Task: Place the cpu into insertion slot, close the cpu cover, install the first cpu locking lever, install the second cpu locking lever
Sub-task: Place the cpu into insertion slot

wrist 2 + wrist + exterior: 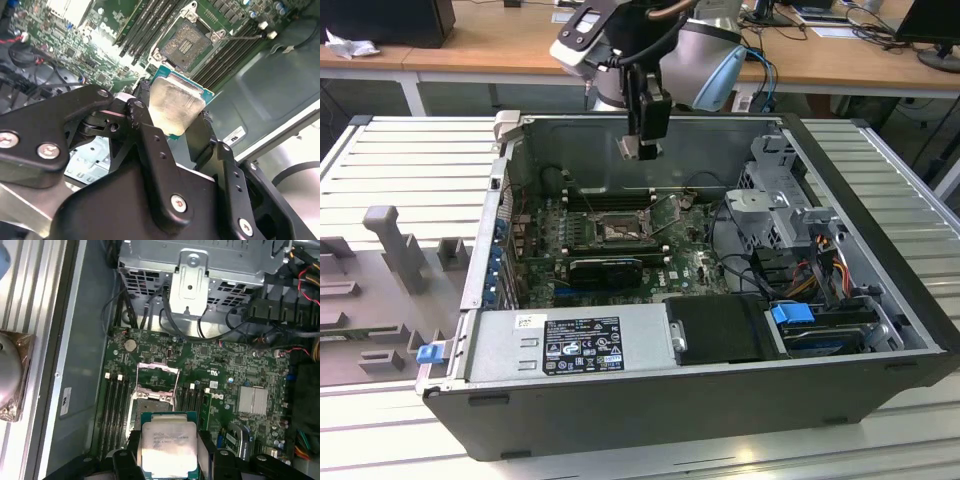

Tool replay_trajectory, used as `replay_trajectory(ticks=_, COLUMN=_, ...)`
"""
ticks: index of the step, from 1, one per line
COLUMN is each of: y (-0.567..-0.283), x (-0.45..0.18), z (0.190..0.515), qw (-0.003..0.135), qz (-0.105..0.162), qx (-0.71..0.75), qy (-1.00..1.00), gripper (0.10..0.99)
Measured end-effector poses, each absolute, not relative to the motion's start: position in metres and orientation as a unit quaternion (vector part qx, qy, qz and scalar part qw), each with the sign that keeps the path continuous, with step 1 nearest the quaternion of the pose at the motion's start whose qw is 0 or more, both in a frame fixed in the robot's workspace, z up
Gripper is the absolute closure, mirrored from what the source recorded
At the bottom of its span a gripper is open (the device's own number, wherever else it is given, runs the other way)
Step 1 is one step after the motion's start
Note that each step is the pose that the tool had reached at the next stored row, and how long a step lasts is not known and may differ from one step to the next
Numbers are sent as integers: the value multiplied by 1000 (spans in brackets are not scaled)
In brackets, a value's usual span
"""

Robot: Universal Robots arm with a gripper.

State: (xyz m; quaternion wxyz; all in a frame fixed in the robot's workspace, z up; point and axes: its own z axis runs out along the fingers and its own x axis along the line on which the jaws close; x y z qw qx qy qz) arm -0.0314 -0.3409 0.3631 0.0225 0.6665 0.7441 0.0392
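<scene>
My gripper [642, 148] hangs above the open computer case, shut on the cpu [175, 105], a flat silvery square chip with a green edge. The black fingers [146, 127] press on its two opposite sides. In the first wrist view the cpu [167, 446] sits directly over the near part of the motherboard, just short of the insertion slot [152, 402]. The insertion slot [187, 42] lies bare and dark between the long memory slots. The cpu cover [158, 374] stands swung open at the slot's far side. In the exterior view the slot [618, 232] is well below the gripper.
The case walls [650, 150] ring the green motherboard [235, 370]. A metal drive cage [200, 265] with black cables [112, 310] stands beside it. A silver heatsink [253, 400] is on the board. The power supply [580, 345] fills the case front. Grey fixtures [390, 240] stand on the slatted table.
</scene>
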Motion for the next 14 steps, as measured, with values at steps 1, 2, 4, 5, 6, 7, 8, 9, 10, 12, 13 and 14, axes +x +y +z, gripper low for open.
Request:
replay_trajectory(ticks=1, y=-341, x=-31, z=363, qw=23, qz=39, qx=670, qy=741, gripper=553)
replay_trajectory(ticks=2, y=-341, x=-31, z=362, qw=23, qz=39, qx=674, qy=737, gripper=553)
replay_trajectory(ticks=4, y=-341, x=-31, z=358, qw=24, qz=38, qx=680, qy=732, gripper=553)
replay_trajectory(ticks=5, y=-341, x=-31, z=356, qw=24, qz=38, qx=680, qy=732, gripper=553)
replay_trajectory(ticks=6, y=-341, x=-31, z=355, qw=24, qz=38, qx=680, qy=732, gripper=553)
replay_trajectory(ticks=7, y=-341, x=-31, z=354, qw=24, qz=38, qx=680, qy=732, gripper=553)
replay_trajectory(ticks=8, y=-341, x=-31, z=352, qw=24, qz=38, qx=680, qy=732, gripper=553)
replay_trajectory(ticks=9, y=-341, x=-31, z=351, qw=24, qz=38, qx=680, qy=732, gripper=553)
replay_trajectory(ticks=10, y=-341, x=-31, z=346, qw=24, qz=38, qx=680, qy=732, gripper=553)
replay_trajectory(ticks=12, y=-341, x=-31, z=343, qw=24, qz=38, qx=680, qy=732, gripper=553)
replay_trajectory(ticks=13, y=-341, x=-31, z=341, qw=24, qz=38, qx=680, qy=732, gripper=553)
replay_trajectory(ticks=14, y=-341, x=-31, z=340, qw=24, qz=38, qx=680, qy=732, gripper=553)
